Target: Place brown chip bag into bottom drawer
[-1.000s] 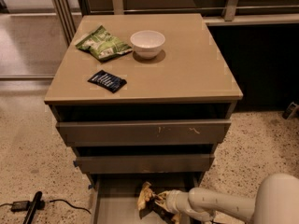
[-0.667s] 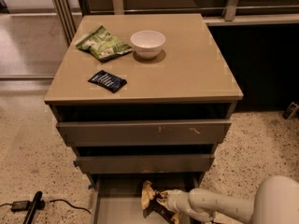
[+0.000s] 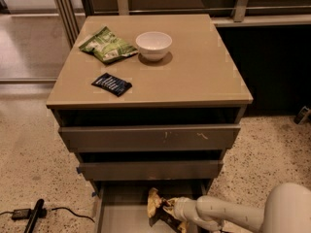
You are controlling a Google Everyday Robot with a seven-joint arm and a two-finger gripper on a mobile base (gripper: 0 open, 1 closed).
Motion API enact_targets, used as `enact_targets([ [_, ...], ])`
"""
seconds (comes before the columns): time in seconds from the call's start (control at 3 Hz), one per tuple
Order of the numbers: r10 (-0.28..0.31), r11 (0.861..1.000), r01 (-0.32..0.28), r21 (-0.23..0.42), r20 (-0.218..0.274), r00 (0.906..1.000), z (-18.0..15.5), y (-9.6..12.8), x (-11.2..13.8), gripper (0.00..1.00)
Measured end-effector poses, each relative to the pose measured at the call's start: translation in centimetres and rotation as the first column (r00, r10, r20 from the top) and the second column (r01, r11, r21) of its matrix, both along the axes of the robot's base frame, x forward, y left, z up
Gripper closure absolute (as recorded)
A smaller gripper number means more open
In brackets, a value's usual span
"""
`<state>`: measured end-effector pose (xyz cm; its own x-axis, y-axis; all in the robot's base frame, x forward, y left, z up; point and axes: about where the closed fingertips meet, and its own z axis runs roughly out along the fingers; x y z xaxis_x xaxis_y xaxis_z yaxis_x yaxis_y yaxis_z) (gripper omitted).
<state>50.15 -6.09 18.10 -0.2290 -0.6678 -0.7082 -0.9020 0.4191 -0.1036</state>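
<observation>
The bottom drawer [image 3: 119,212] is pulled open at the foot of the grey-beige cabinet. The brown chip bag [image 3: 159,211], dark brown with yellow ends, stands tilted inside it at the right of the grey floor. My gripper [image 3: 171,210] reaches in from the right at the end of my white arm [image 3: 228,213] and is opening at the bag's right side. The bag's lower part runs out of the bottom of the view.
On the cabinet top lie a green-and-white bag [image 3: 107,45], a white bowl [image 3: 153,44] and a small black-blue packet [image 3: 112,84]. The two upper drawers [image 3: 150,138] stand slightly open. A black cable and plug [image 3: 29,213] lie on the speckled floor at the left.
The bag and my gripper have shifted slightly within the drawer; the bag stands a little more upright. Nothing else has moved.
</observation>
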Motion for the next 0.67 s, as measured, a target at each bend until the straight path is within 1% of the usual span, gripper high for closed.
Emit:
enact_targets([
  [0.67, 0.0, 1.0, 0.0, 0.0, 0.0, 1.0, 0.0, 0.01, 0.0, 0.06],
])
